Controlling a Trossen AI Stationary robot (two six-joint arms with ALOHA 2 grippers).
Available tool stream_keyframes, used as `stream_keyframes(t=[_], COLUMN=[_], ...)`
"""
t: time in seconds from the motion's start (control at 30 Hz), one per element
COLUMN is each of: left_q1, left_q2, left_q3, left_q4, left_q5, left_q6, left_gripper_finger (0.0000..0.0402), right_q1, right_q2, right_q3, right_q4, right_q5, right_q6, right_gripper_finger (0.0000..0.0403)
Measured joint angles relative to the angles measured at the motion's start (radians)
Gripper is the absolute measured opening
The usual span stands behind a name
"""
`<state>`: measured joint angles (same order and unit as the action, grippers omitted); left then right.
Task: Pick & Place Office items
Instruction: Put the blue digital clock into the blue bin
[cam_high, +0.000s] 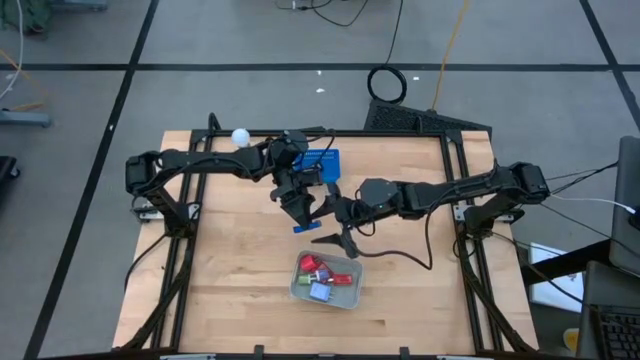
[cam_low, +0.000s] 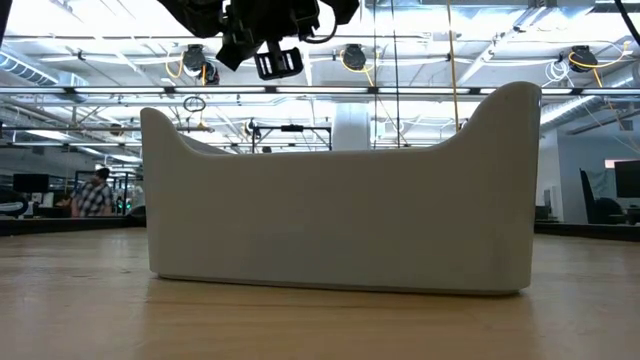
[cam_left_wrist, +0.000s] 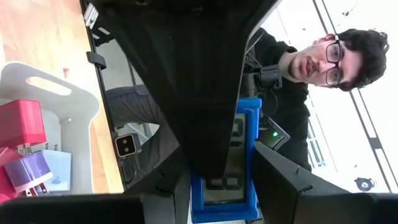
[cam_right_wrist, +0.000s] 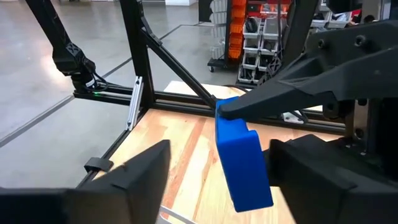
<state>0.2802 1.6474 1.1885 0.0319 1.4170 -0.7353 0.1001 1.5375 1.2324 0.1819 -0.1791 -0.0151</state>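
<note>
Wooden tabletop (cam_high: 230, 260), near centre: grey tray (cam_high: 345, 295) holding red and purple pieces. Left jaws (cam_high: 302, 212), pressed on a blue block (cam_right_wrist: 242, 158), hold it aloft between the right jaws (cam_high: 345, 238), spread; next, probably a handover.

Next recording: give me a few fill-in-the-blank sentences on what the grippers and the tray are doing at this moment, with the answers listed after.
1. The left gripper is shut on a ____ blocky item, held above the table.
2. The right gripper has its fingers ____, one on each side of that item.
3. The pale tray already holds several small pieces; the one with metal prongs next to the red piece is ____.

Missing words: blue; open; purple
</note>
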Motion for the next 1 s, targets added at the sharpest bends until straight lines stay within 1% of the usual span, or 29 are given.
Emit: stream_keyframes(t=[0.27, 0.37, 0.5, 0.63, 0.9, 0.93, 1.0], left_q1=[-0.001, -0.001, -0.001, -0.001, -0.002, -0.002, -0.002], left_q2=[0.000, 0.000, 0.000, 0.000, 0.000, 0.000, 0.000], left_q3=[0.000, 0.000, 0.000, 0.000, 0.000, 0.000, 0.000], left_q4=[0.003, 0.026, 0.055, 0.056, 0.056, 0.056, 0.056], left_q5=[0.000, 0.000, -0.002, 0.005, 0.004, 0.004, 0.001], left_q6=[-0.001, -0.011, -0.033, -0.038, -0.037, -0.038, -0.044], left_gripper_finger=[0.0133, 0.0133, 0.0133, 0.0133, 0.0133, 0.0136, 0.0161], right_q1=[-0.001, -0.001, -0.001, -0.001, -0.001, -0.001, -0.001], right_q2=[0.000, -0.001, -0.001, -0.001, -0.001, -0.001, -0.001], right_q3=[0.000, 0.000, 0.000, 0.000, 0.000, 0.000, 0.000], right_q4=[0.000, 0.004, 0.019, 0.028, 0.028, 0.028, 0.027], right_q5=[0.001, 0.004, 0.006, 0.000, 0.000, 0.000, 0.001], right_q6=[-0.008, -0.011, -0.021, -0.046, -0.047, -0.047, -0.046], right_gripper_finger=[0.0151, 0.0118, 0.0084, 0.0064, 0.0062, 0.0062, 0.0061])
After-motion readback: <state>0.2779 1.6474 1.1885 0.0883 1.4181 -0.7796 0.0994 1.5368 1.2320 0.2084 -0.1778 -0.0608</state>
